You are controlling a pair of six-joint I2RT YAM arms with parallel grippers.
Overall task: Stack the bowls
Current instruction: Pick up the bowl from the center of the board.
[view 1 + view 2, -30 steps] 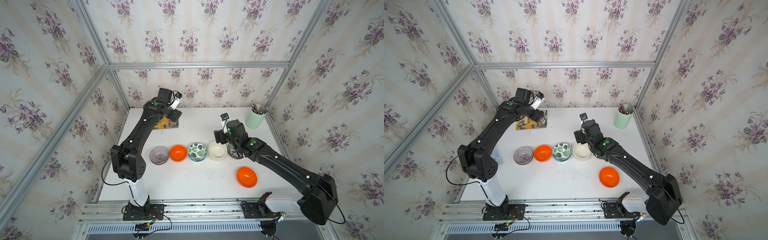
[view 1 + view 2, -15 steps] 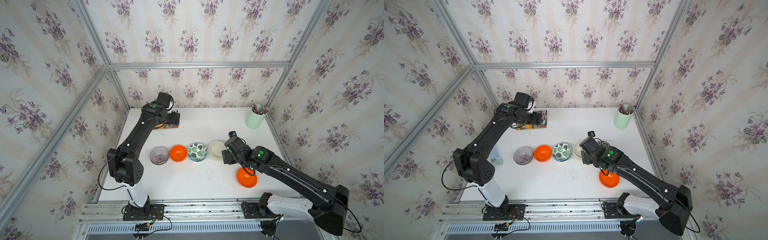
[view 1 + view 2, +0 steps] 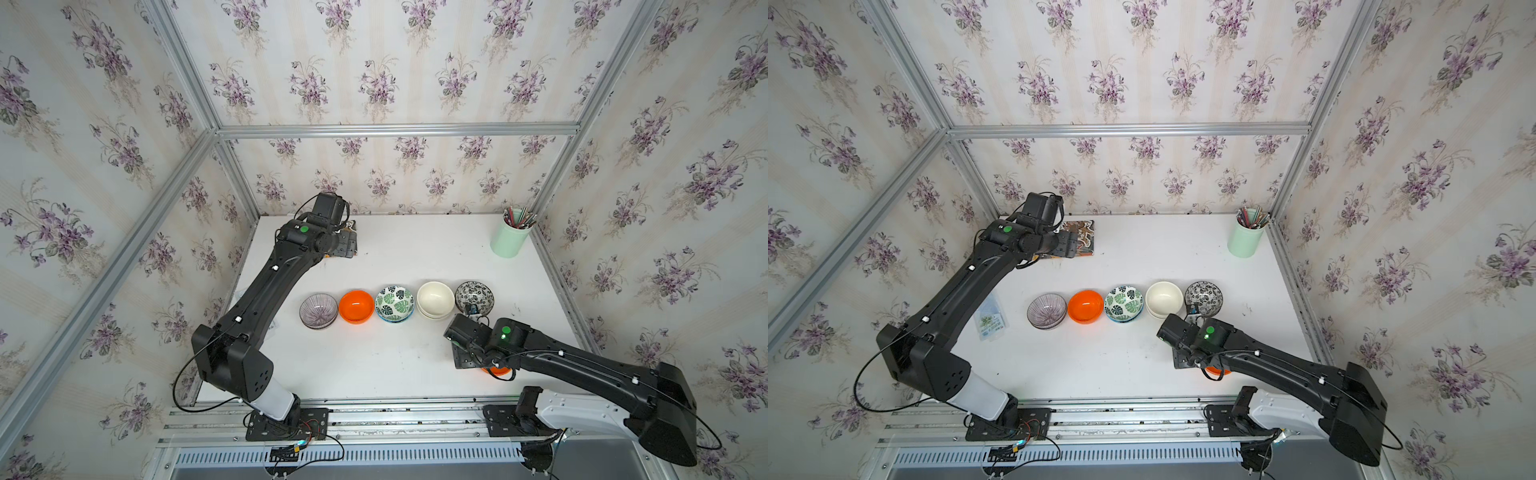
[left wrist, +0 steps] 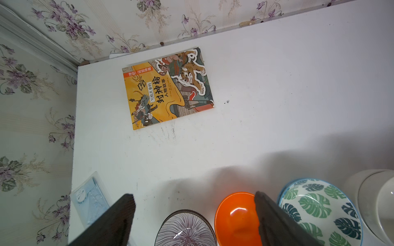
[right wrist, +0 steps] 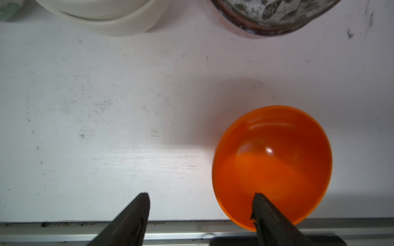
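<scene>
Five bowl positions form a line across the middle of the white counter (image 3: 395,257). From the left arm's side to the right arm's side they are the purple radial-striped bowl (image 3: 318,310), the orange bowl in the row (image 3: 355,306), the green leaf print bowls (image 3: 395,302) nested as a pair with a blue rim showing underneath, the cream-white bowls (image 3: 435,299) also nested as a pair, and the black-and-white floral bowl (image 3: 474,296). Neighbours in the line touch or nearly touch. The lone orange bowl (image 5: 271,166) sits upright, well apart from the row, at the front edge of the counter. In both top views the right arm's wrist hides all but a sliver of it. The right end effector (image 5: 200,195) hangs low over that spot with its jaws spread wide. One fingertip (image 5: 258,200) is over the inside of the bowl's near rim and the other is outside it over bare counter, so the rim lies between them ungripped. The left end effector (image 4: 193,197) is also spread wide and holds nothing. It is raised above the back corner on the left arm's side, over an illustrated book (image 4: 168,89) that lies flat on the counter. A clear plastic packet (image 3: 990,322) lies near the counter's left edge. A mint-green pencil cup (image 3: 508,241) stands in the far corner on the right arm's side.
</scene>
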